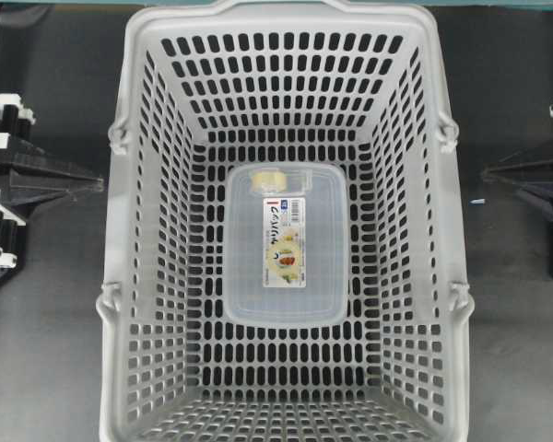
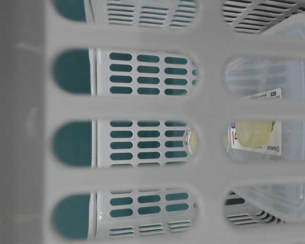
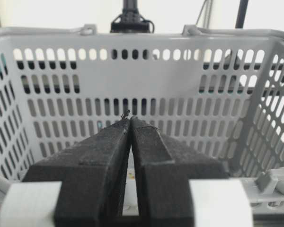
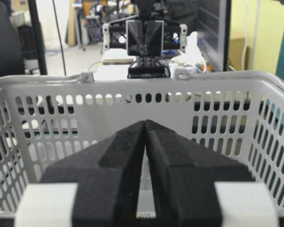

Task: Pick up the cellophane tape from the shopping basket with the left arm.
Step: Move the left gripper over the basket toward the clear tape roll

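The cellophane tape point(image 1: 269, 179), a small pale-yellow roll in a clear pack, lies on the far end of a large clear box point(image 1: 286, 285) on the floor of the light-grey shopping basket point(image 1: 129, 239). My left gripper point(image 1: 97, 184) points at the basket's left wall from outside, well apart from the tape. In the left wrist view its black jaws point(image 3: 130, 118) meet at the tips, shut and empty, with the basket's wall point(image 3: 180, 85) beyond. My right gripper point(image 1: 487, 173) waits outside the right wall, shut and empty point(image 4: 145, 121).
The clear box carries a printed label point(image 1: 284, 241). Dark table point(image 1: 46, 350) surrounds the basket on both sides. The basket's perforated wall point(image 2: 142, 107) fills the table-level view. The basket's rim point(image 4: 132, 82) crosses the right wrist view, with the left arm point(image 4: 144, 38) facing from beyond it.
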